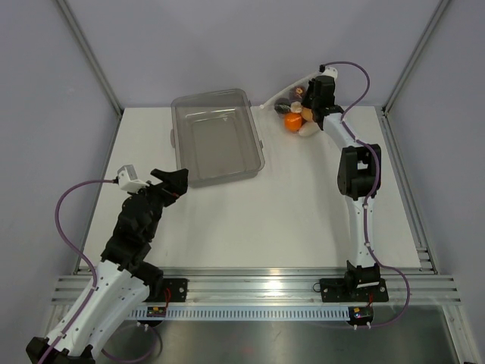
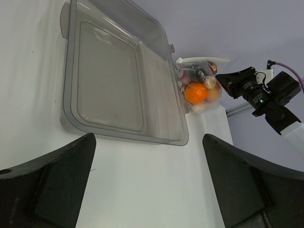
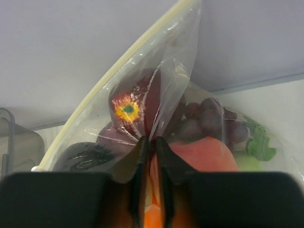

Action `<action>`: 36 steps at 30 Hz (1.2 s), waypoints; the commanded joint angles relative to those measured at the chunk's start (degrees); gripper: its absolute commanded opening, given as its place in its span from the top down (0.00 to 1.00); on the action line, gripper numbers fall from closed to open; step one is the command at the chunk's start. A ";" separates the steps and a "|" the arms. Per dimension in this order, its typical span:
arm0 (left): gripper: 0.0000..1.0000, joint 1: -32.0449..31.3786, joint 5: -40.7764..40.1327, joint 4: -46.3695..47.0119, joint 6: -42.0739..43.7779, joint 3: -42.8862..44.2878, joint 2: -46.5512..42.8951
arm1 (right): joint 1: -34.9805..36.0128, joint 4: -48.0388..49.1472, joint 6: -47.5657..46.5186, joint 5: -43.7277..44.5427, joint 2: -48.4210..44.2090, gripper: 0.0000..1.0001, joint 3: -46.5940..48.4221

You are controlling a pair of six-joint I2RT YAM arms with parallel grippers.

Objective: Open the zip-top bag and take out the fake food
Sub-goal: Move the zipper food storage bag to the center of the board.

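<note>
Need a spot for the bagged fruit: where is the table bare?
Widest bare table lies between the clear bin, the left hand and the right arm. A narrow strip runs left of the bin. Crowded: back right, where the right hand pinches the zip-top bag.

Brightly, evenly lit from overhead. Glare along the metal rail (image 1: pixel 258 287) at 6 o'clock of the top view; soft shadow beneath the clear bin (image 1: pixel 218 136) toward 12 o'clock. In the right wrist view, blurred dark fingers (image 3: pixel 57 199) at 6 o'clock, sheen across the zip-top bag (image 3: pixel 175 85).
</note>
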 commanded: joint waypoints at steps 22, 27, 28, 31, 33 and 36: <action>0.01 0.12 1.87 5.10 -0.13 0.29 4.33 | 0.23 8.15 2.74 -1.74 -24.09 1.00 -29.40; 0.01 0.12 3.18 5.19 0.49 0.46 5.30 | 0.23 7.80 4.93 -0.95 -32.44 1.00 -39.59; 0.01 0.12 3.45 6.58 0.84 0.46 5.48 | 0.23 7.98 5.20 -0.78 -33.75 1.00 -41.27; 0.01 0.12 5.03 6.95 1.98 1.17 6.53 | 0.23 9.64 6.52 -1.13 -39.38 1.00 -48.74; 0.01 0.12 6.34 7.21 2.68 1.60 7.67 | 0.23 10.17 7.22 -0.34 -43.07 1.00 -53.65; 0.01 0.12 8.71 8.52 4.18 2.40 9.42 | 0.49 10.70 7.66 0.28 -47.54 1.00 -59.37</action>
